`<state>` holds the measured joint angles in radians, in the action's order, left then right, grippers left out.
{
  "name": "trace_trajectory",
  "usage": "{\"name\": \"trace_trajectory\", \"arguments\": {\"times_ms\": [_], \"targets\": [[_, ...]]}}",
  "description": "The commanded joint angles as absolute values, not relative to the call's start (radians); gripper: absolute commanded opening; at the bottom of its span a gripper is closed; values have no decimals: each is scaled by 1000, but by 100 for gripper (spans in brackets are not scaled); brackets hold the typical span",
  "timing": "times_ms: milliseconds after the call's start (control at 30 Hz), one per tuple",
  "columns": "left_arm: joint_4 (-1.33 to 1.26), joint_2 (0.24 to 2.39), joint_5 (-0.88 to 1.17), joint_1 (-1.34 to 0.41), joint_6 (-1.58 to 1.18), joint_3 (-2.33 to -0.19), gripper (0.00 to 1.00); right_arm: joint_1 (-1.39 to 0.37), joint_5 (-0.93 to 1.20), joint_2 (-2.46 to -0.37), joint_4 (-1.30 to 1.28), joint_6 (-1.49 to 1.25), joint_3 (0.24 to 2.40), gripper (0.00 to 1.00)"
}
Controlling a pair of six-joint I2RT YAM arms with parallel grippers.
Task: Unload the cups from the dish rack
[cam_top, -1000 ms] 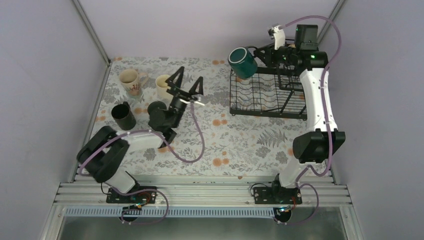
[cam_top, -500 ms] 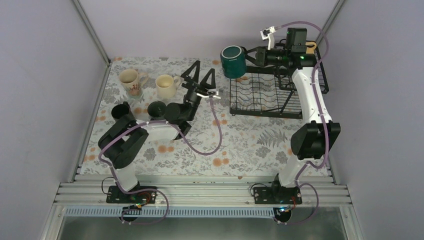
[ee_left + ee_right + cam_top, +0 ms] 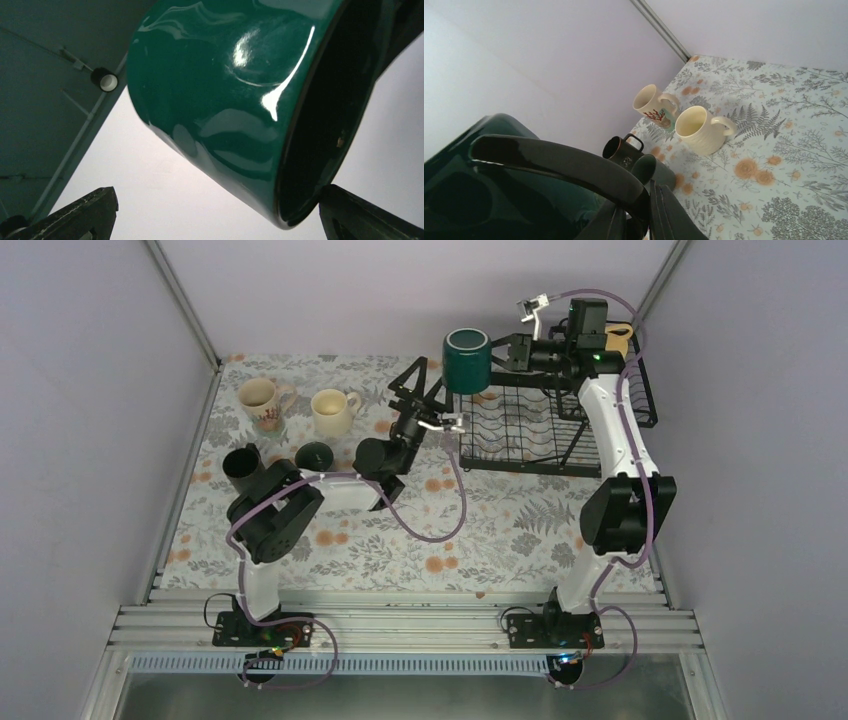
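**Teal mug held out for a handover to the left arm**

The right gripper (image 3: 503,352) is clamped on the dark teal mug (image 3: 467,359), as it seems by the handle. It holds the mug in the air, mouth down, above the far left corner of the dish rack (image 3: 530,445). The left gripper (image 3: 424,387) points up at the mug from just beside the rack, its jaws wide apart. In the left wrist view the mug's body lies between the two fingertips (image 3: 85,215) but touches neither.

I judge this as a handover. The unloaded cups stand at the far left of the table (image 3: 480,520): the printed cream mug (image 3: 258,400), the plain cream mug (image 3: 330,411), the black mug (image 3: 243,468) and the grey-green mug (image 3: 316,455). That is the left arm's side, probably hard to reach for the right arm. The yellow mug (image 3: 618,336) is in the rack's raised basket, not yet unloaded.
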<state>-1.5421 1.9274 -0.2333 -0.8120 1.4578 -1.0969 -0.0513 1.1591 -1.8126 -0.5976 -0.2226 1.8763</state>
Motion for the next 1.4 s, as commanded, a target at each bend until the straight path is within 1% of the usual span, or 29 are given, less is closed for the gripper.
{"name": "trace_trajectory", "arguments": {"times_ms": [0,133,233,567,600,800,933,1067,1200,1300,1367], "targets": [[-1832,1951,-239,-832,1478,-1172,100,-54,1243,-1814,-534,-289,1879,3],[-1833,1945,-247,-844,1468,-1177,100,-54,1253,-1818,-518,-312,1872,3],[-1833,1944,-238,-857,1473,-1177,97,-54,1272,-1825,-495,-341,1853,3],[-1832,1937,-228,-900,1522,-1203,96,-50,1349,-1869,-418,-419,1833,3],[-1834,1939,-225,-900,1530,-1208,94,-51,1354,-1873,-414,-423,1830,3],[-1833,1957,-211,-902,1559,-1241,63,-46,1398,-1890,-362,-481,1812,3],[-1833,1973,-205,-903,1576,-1254,51,-44,1417,-1890,-358,-485,1817,3],[-1833,1985,-203,-902,1587,-1264,43,-43,1447,-1897,-375,-471,1815,3],[-1833,1986,-201,-903,1595,-1269,30,-48,1481,-1908,-387,-470,1791,3],[-1832,1990,-196,-903,1601,-1278,27,-55,1505,-1914,-401,-457,1777,3],[-1833,1994,-187,-903,1614,-1280,22,-64,1520,-1917,-414,-447,1777,3]]}}
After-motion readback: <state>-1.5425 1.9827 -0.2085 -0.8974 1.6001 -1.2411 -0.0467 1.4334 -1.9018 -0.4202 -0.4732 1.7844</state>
